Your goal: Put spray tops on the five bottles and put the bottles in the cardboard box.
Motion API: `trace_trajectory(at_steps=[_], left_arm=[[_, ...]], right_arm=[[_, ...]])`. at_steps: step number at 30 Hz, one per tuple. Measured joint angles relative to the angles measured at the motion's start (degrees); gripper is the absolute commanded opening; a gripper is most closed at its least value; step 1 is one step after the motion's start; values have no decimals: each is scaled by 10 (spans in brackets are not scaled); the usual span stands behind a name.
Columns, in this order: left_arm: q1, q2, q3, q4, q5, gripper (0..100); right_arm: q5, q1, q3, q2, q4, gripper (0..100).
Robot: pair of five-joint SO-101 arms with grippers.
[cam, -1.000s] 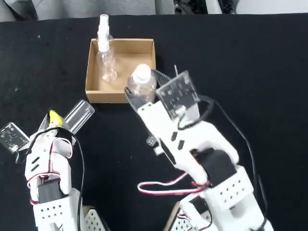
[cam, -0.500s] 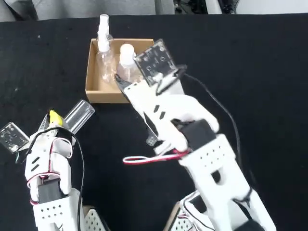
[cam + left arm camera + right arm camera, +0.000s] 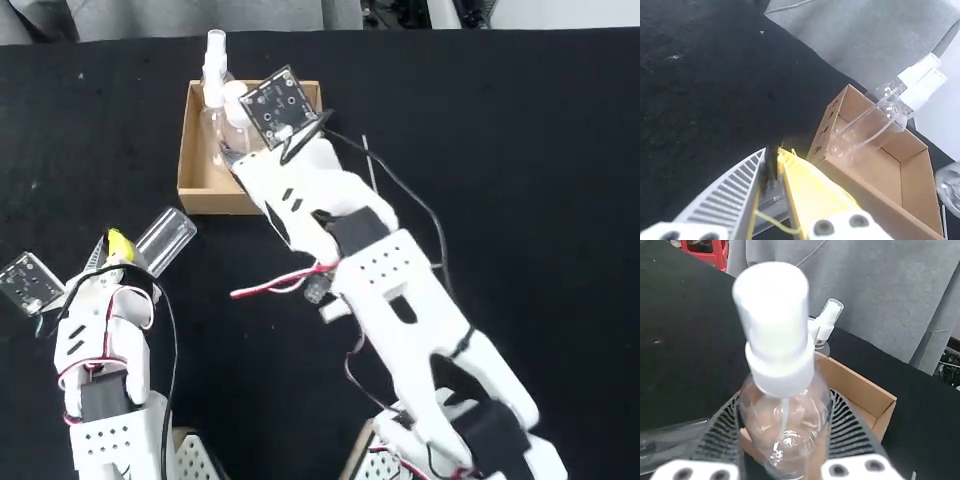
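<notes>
Right wrist view: my right gripper (image 3: 785, 402) is clamped on a clear bottle (image 3: 782, 430), one black finger on each side of its body. The bottle stands upright, long axis vertical, with its white spray top (image 3: 774, 325) pointing straight up. In the high view my right arm stretches diagonally out from the near edge and holds that bottle inside the outline of the cardboard box (image 3: 196, 190); I cannot tell whether it touches the floor of the box. Beside it a second bottle (image 3: 218, 130) leans in the box, its sprayer poking past the far wall. My left arm sits folded at the near left. My left gripper (image 3: 112, 245) is aimed toward the box, fingers drawn together, with a clear cylinder (image 3: 166, 236) just beside it on the black table (image 3: 520, 150).
</notes>
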Motion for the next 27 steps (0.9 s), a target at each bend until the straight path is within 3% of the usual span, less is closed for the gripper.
trace_trajectory(at_steps=[12, 27], left_arm=[[0, 0, 0, 0, 0, 30], [0, 0, 0, 0, 0, 30]], right_arm=[[-67, 0, -4, 95, -117, 16], [-79, -34, -4, 229, -250, 18]])
